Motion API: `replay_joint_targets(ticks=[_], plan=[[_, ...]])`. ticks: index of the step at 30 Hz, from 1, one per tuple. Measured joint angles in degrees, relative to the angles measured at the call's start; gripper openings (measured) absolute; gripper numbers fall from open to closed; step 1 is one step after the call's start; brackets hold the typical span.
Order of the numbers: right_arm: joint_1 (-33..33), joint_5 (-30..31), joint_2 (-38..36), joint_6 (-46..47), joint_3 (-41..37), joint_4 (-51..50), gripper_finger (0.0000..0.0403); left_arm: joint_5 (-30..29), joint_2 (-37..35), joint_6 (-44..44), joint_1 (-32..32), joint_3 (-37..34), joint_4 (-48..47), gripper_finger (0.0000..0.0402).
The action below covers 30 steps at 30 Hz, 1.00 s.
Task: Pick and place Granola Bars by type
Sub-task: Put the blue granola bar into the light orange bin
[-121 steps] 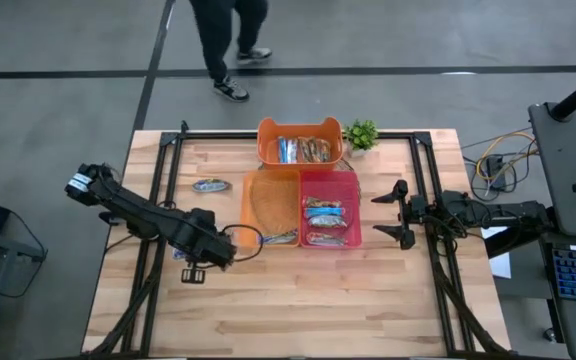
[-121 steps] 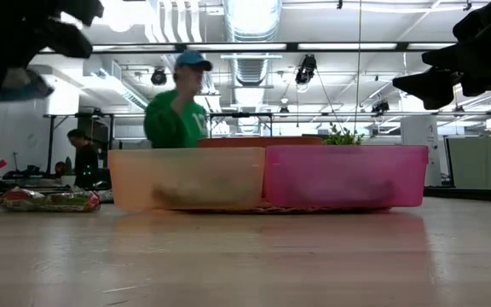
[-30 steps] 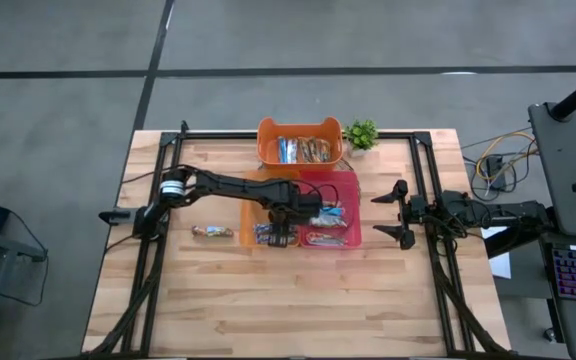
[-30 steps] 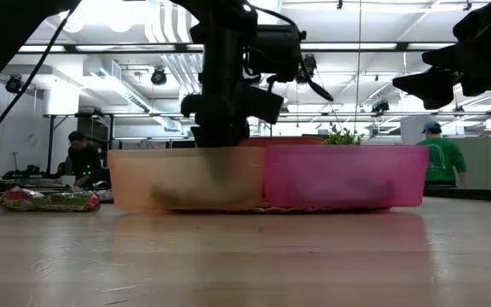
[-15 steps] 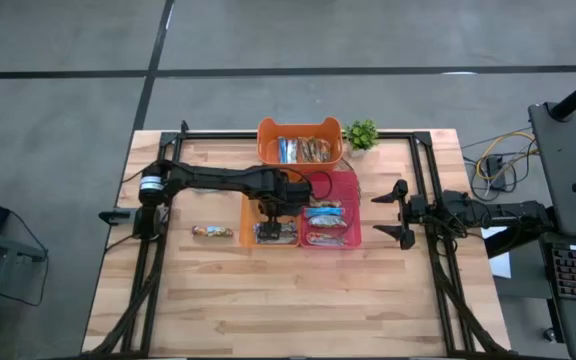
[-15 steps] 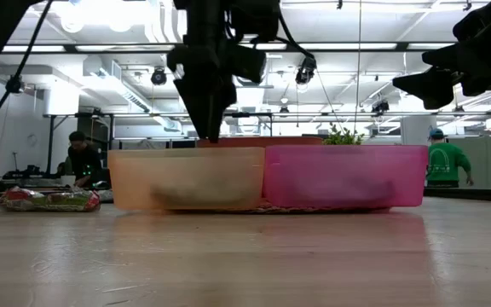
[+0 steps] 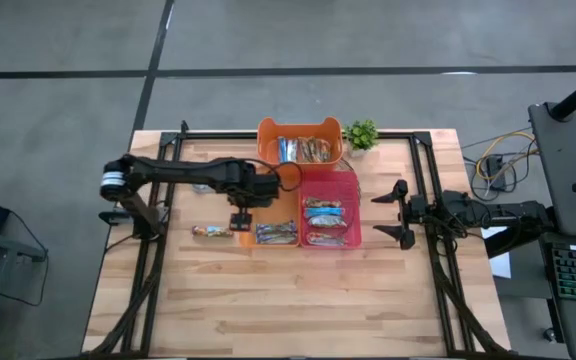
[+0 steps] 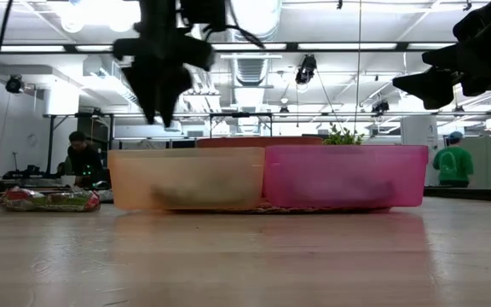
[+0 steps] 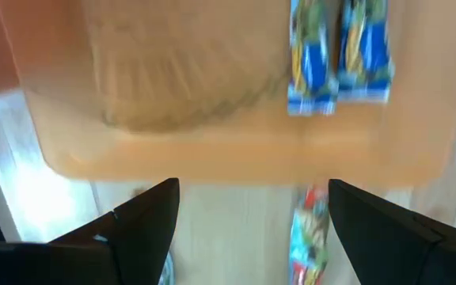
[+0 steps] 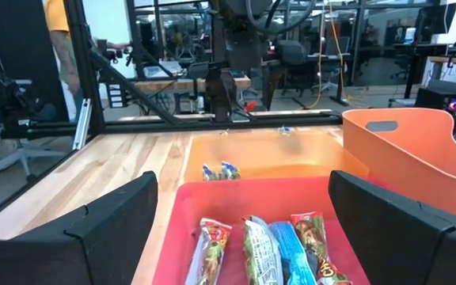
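Left gripper (image 7: 240,221) above the left rim of the peach bin (image 7: 268,195), fingers spread wide in the left wrist view, nothing between them. Looks like a transit toward the loose bar on the table (image 7: 211,231), left of the far end of the peach bin, probably the next pick. Two blue-silver bars (image 7: 276,233) at the near end of the peach bin, side by side, likely sorted as one type. Pink bin (image 7: 346,180) touching the peach bin's right wall, holding a stack of mixed-wrapper bars (image 7: 324,220); type split between bins not fully readable from here. Orange bin (image 7: 300,128) behind the peach bin, with more unsorted bars (image 7: 304,150), presumably the supply. Small potted plant (image 7: 361,133) right of the orange bin, irrelevant. Right gripper (image 7: 398,215) parked well right of the peach bin, beyond the pink one, fingers wide apart, empty, waiting. Next move: drop over the far loose bar, align fingers across its short side; thin shiny wrapper flat on wood, risk of slipping.
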Motion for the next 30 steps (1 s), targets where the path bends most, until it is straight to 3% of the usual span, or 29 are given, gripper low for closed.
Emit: replay_joint_targets(ticks=[8,14,20,30], plan=[[-0.02,0.02,0.02,0.12,-0.02,0.04,0.0359,-2.92,-8.44,9.09,4.53,-11.90,1.97,0.0300],[0.00,0.00,0.00,0.00,-0.02,0.02,0.0359,-4.57,-12.38,15.63,10.81,-16.75,5.18,0.0300],[0.00,0.00,0.00,0.03,-0.02,0.02,0.0359,-3.31,-12.47,18.63,18.05,-17.34,5.41,0.0300],[0.00,0.00,0.02,0.14,-0.02,0.02,0.0359,3.88,-12.19,22.86,29.35,-13.82,5.06,0.0300]])
